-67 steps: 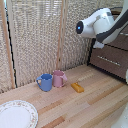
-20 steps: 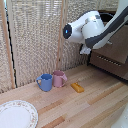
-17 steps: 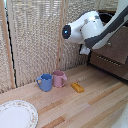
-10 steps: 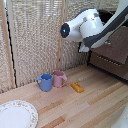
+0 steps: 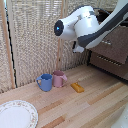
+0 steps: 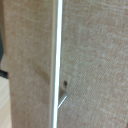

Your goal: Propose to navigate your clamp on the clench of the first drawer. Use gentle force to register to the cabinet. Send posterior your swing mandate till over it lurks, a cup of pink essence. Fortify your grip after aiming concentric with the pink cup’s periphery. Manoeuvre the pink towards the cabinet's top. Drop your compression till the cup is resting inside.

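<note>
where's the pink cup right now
In the exterior view the pink cup stands on the wooden table top by the woven screen, touching the blue mug on its left; an orange block lies to its right.

The white arm (image 5: 92,25) hangs raised and bent; whether its hand is open or closed can't be seen.

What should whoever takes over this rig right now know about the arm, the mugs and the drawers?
Arm: the bulky white robot arm is raised above the wooden table top, between the bamboo screen and the dark brown cabinet. Its jaws are not visible; state unknown.
Mugs: the pale pink mug stands on the table touching the blue mug, untouched.
Drawer: whether it is open cannot be told.
Left: reach the pink mug, grasp it, place it in the cabinet.
</note>
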Robot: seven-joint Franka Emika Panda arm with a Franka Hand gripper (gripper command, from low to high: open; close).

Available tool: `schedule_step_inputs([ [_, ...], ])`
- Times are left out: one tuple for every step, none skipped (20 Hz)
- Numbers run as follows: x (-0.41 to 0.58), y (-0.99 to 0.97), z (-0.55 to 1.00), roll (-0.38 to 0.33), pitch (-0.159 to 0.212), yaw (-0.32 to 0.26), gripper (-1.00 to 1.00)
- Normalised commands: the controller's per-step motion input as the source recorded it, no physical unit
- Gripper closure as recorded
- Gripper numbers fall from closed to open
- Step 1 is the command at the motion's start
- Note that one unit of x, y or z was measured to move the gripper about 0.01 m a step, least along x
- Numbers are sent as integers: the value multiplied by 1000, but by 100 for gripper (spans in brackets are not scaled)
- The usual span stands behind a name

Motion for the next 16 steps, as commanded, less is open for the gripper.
schedule_step_inputs([
  [69,291,57,342,50,-190,-100],
  [74,286,51,344,50,-192,-100],
  [94,280,51,344,42,-194,-100],
  [109,277,54,343,36,-194,-100],
  [191,277,86,314,0,-192,-100],
  [200,271,94,308,0,-191,-100],
  [197,260,103,300,0,-196,-100],
  [177,240,111,291,0,-205,-100],
  [163,220,114,283,0,-214,-100],
  [137,197,111,276,0,-224,-100],
  [129,186,111,274,-2,-228,-100],
  [131,177,100,275,-2,-229,-100],
  [137,163,83,279,-1,-229,-100],
  [143,143,66,282,0,-232,-100],
  [151,140,49,290,0,-229,-100],
  [191,134,9,312,0,-220,-100],
])
